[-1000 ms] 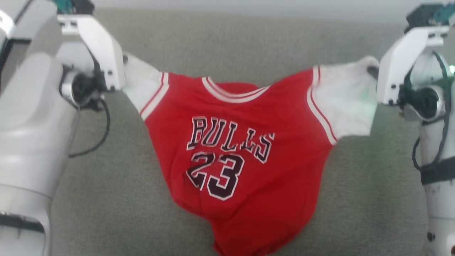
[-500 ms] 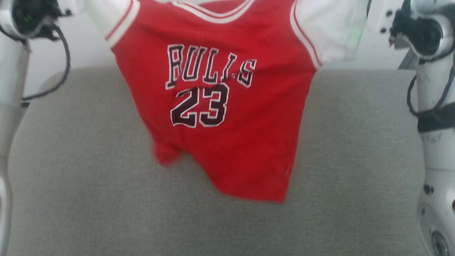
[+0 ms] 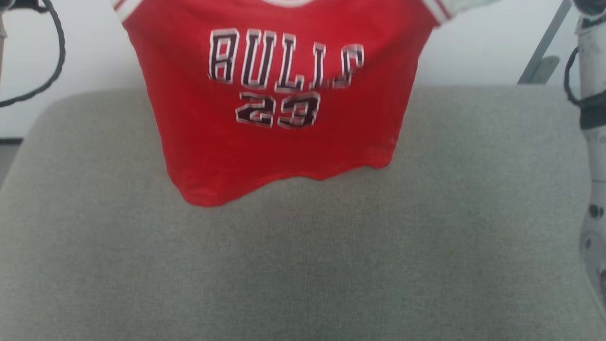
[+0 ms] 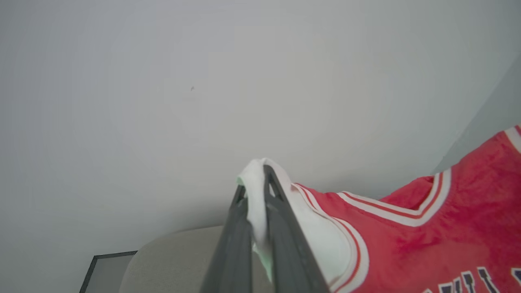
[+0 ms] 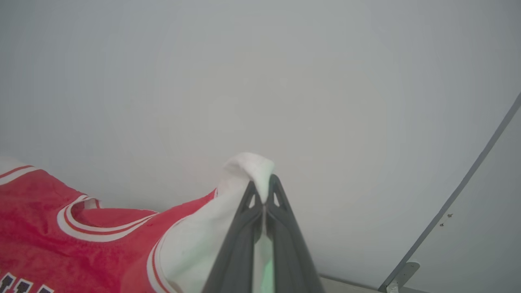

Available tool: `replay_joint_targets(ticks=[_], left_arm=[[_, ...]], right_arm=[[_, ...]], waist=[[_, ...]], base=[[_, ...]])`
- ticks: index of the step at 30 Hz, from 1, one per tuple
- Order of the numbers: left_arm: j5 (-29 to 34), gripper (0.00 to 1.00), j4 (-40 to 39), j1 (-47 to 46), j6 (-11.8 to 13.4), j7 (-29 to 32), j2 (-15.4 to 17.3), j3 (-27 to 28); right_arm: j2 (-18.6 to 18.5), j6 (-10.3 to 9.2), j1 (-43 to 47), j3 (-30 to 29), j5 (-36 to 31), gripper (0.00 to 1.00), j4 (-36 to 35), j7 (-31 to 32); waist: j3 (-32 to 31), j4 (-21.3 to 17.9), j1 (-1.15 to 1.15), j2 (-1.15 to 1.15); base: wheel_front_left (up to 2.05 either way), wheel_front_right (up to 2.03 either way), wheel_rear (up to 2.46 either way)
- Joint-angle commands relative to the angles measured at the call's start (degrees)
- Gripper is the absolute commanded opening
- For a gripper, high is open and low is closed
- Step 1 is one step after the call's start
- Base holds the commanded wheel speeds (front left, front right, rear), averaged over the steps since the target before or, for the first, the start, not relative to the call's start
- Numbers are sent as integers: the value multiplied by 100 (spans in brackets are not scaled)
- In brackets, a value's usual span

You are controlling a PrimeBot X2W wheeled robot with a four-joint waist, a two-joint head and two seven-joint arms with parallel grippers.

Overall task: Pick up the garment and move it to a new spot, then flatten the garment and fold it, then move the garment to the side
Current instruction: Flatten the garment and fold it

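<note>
- garment (image 3: 284, 142): red jersey tee with "BULLS 23" in black, white-outlined letters, front facing the head camera, hanging spread out by both sleeves
- top of garment cut off by upper edge of head view; bits of white sleeve and striped trim show at both upper corners
- hem wavy, dips lower on the head view's left, hangs over the far part of the grey fabric-covered table (image 3: 303, 265); cannot tell if the hem touches it
- left end effector (image 4: 254, 179): both dark fingers pinched tight on the bunched white sleeve, a tuft of cloth poking past the tips
- in left wrist view the striped sleeve trim and white-red collar band run off to the right of the fingers
- right end effector (image 5: 263, 188): clamped on the other white sleeve, cloth folded over the tips
- right forearm (image 3: 594, 142): pale, upright along right edge of head view
- black cable (image 3: 54, 66): loops at top left of head view
- white wall (image 3: 483, 52) behind the garment; slanted grey bar (image 3: 544, 47) at upper right
</note>
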Motion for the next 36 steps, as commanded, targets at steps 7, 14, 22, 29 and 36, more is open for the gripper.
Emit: replay_joint_targets(ticks=[7,14,22,29,36], left_arm=[[331,0,69,-603,-90,-1278,-187,62],[857,0,473,-1521,-111,-3042,-389,57],[1106,0,1109,-1892,-390,-4759,-654,-27],[887,0,1888,-1122,-634,-4487,-755,-303],[488,0,2102,-106,-687,-3807,-820,-570]], right_arm=[[-212,-4,-786,513,-171,0,657,-1479],[-441,-6,-1715,848,-841,0,1298,-3710],[-616,-7,-2258,1017,-1909,0,1923,-4915],[-478,-7,-1534,1315,-1351,0,2687,-4928],[-357,-7,-509,1966,-95,0,2793,-4480]], waist=[[1072,23,0,0],[1789,36,0,0],[2049,184,0,0],[1939,306,0,0],[1684,388,0,0]], base=[[0,0,0],[0,0,0],[0,0,0],[0,0,0],[0,0,0]])
